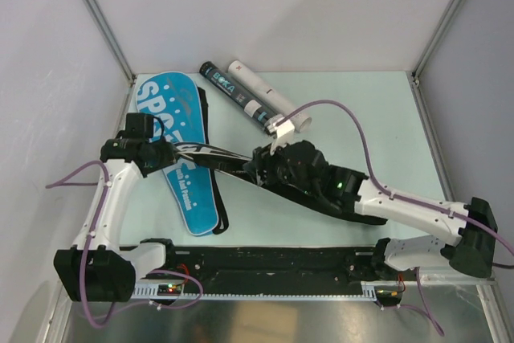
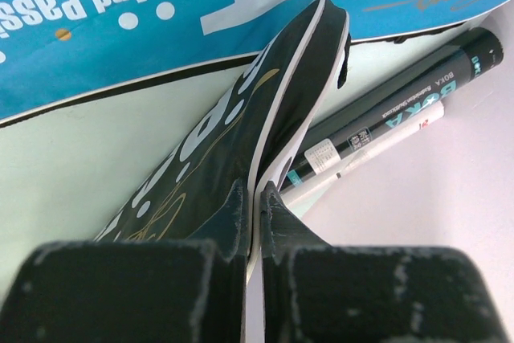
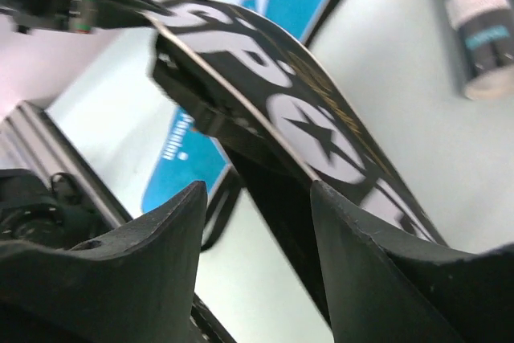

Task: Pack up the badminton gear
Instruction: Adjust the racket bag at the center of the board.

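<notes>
Top view: blue SPORT bag [image 1: 181, 118] is laid flat on the left part of the pale green table [image 1: 353, 118], its narrow end toward the arm bases. A black SPORT bag [image 1: 210, 158] is held clear of the table, stretched between the two arms and crossing over the blue bag's right edge.

Left gripper [image 2: 257, 198]: the fingers are pressed together on the white-piped edge of the black bag, with almost no gap left between them.

Right gripper [image 3: 261, 198]: the fingers are partly open, and the black bag's printed face is seen running down between them. A strip of background is visible between one finger and the bag. Contact at the other finger cannot be judged, as the close view is blurred; the bag appears straddled rather than clamped.

Black tube [image 1: 233, 94] and white tube [image 1: 269, 92] are found lying side by side, touching or nearly so, at the far middle of the table, angled from far left to near right. Both are to the right of the blue bag. White lettering is noted on the black tube in the left wrist view.
</notes>
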`<move>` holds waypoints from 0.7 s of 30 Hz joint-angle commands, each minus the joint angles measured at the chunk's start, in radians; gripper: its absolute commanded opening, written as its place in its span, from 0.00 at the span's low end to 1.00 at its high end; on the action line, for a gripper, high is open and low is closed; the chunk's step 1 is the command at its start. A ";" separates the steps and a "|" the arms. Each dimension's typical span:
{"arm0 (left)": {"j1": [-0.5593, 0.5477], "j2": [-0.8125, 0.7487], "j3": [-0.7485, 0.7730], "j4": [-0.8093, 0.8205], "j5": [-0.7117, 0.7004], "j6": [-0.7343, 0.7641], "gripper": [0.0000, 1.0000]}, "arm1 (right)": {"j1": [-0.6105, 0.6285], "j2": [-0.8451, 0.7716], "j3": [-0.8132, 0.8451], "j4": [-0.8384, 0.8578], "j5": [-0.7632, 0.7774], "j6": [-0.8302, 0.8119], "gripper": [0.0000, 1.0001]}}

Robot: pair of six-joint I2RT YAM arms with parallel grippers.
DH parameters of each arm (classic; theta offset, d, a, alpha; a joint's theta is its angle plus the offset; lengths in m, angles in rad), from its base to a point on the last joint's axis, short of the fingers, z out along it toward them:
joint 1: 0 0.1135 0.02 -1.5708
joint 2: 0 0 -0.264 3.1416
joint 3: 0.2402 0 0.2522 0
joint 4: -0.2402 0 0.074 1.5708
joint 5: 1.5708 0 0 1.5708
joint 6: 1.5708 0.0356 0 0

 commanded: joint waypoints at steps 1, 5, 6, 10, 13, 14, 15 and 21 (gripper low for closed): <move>-0.039 -0.034 0.015 -0.019 0.039 -0.060 0.00 | 0.115 0.036 -0.111 0.381 0.061 -0.072 0.58; -0.046 -0.043 0.028 -0.019 0.043 -0.065 0.00 | 0.261 0.186 -0.177 0.767 0.166 -0.290 0.57; -0.046 -0.044 0.029 -0.021 0.044 -0.065 0.00 | 0.287 0.221 -0.183 0.850 0.177 -0.336 0.57; -0.047 -0.046 0.026 -0.019 0.054 -0.063 0.00 | 0.338 0.365 -0.187 1.069 0.173 -0.402 0.56; -0.046 -0.045 0.020 -0.018 0.060 -0.055 0.00 | 0.340 0.441 -0.187 1.192 0.181 -0.410 0.56; -0.047 -0.045 0.018 -0.017 0.064 -0.051 0.00 | 0.336 0.464 -0.185 1.223 0.182 -0.416 0.56; -0.046 -0.045 0.013 -0.017 0.069 -0.048 0.00 | 0.330 0.480 -0.183 1.255 0.182 -0.423 0.57; -0.051 -0.067 0.004 -0.017 0.086 -0.047 0.00 | 0.264 0.546 -0.128 1.271 0.215 -0.322 0.57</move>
